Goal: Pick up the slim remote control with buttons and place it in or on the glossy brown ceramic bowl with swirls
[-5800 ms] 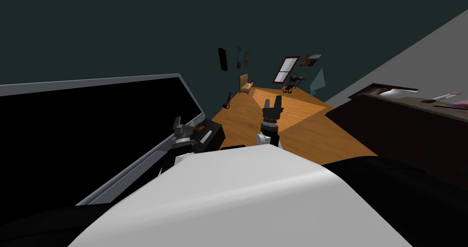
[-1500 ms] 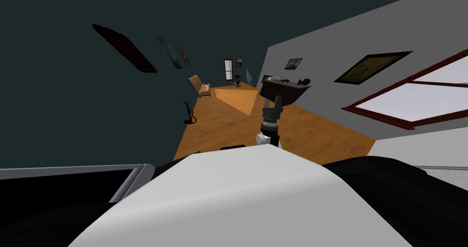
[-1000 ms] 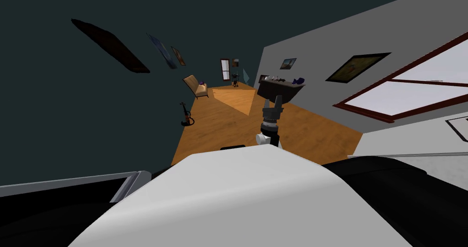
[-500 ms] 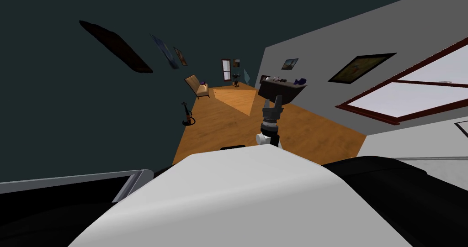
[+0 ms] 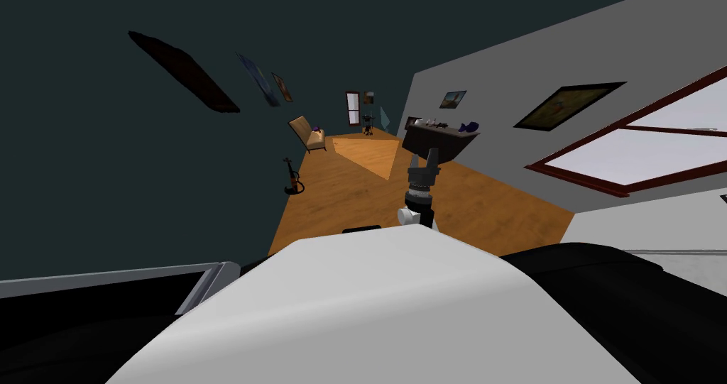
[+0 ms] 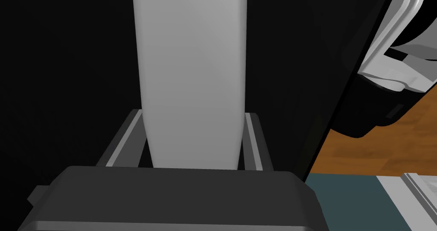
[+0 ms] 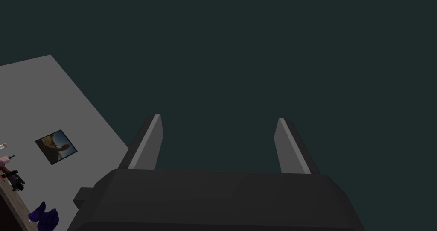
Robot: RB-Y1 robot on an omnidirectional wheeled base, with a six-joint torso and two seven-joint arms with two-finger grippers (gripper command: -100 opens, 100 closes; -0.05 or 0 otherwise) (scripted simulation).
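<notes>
Left gripper (image 6: pixel 193 113): fingers (image 6: pixel 126 141) pinch the long sides of the remote.
Remote (image 6: pixel 190 62): slim, plain light grey, standing straight out from between those fingers.
Right gripper (image 5: pixel 424 157): fingers spread, nothing between them; forearm raised over the wood floor (image 5: pixel 355 188).

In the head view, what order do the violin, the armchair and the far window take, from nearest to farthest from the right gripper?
Counted from the right gripper:
1. Violin, upright on the floor by the dark wall, on the robot's left.
2. Armchair, further along that same wall.
3. Far window, at the room's far end.
</notes>
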